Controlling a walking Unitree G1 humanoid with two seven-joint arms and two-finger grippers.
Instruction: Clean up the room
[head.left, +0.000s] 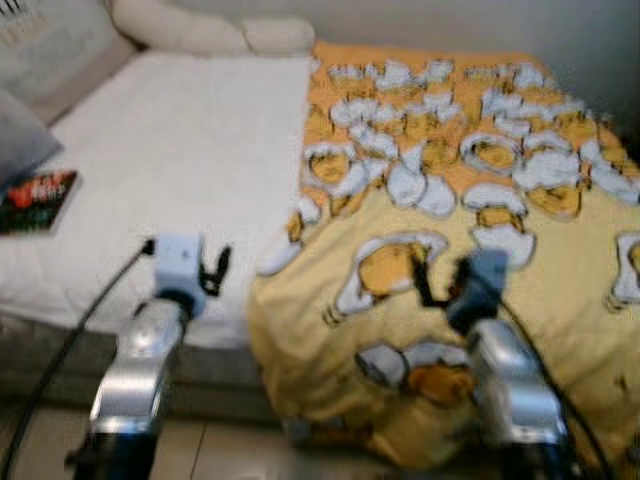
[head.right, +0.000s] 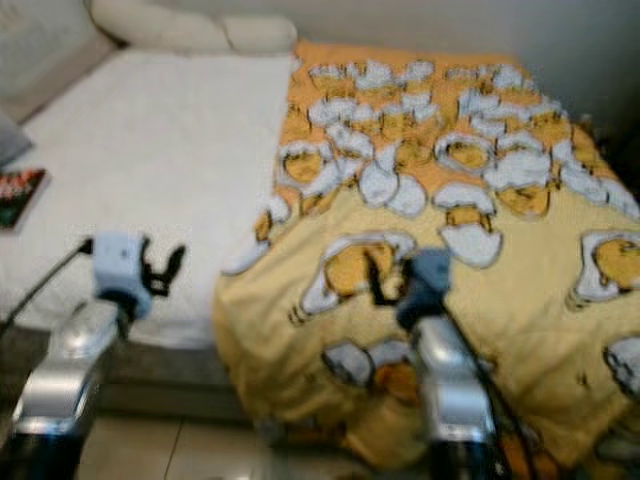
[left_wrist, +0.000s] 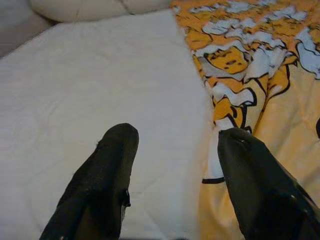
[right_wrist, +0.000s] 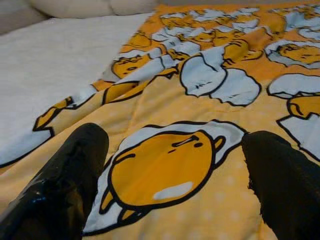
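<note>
A yellow-orange blanket (head.left: 470, 200) printed with cartoon egg figures covers the right half of the bed and hangs over its near edge. The left half is bare white mattress (head.left: 180, 150). My left gripper (head.left: 215, 270) hovers open over the mattress's near edge, just left of the blanket's edge (left_wrist: 210, 150). My right gripper (head.left: 435, 280) is open low above the blanket (right_wrist: 165, 165), with an egg figure between its fingers (right_wrist: 70, 180). Neither holds anything.
A red and dark book (head.left: 35, 200) lies on the bed's left side. A grey pillow (head.left: 20, 140) and a cream bolster (head.left: 200, 30) sit at the head. Tiled floor (head.left: 220, 450) shows below the bed. A wall runs behind the bed.
</note>
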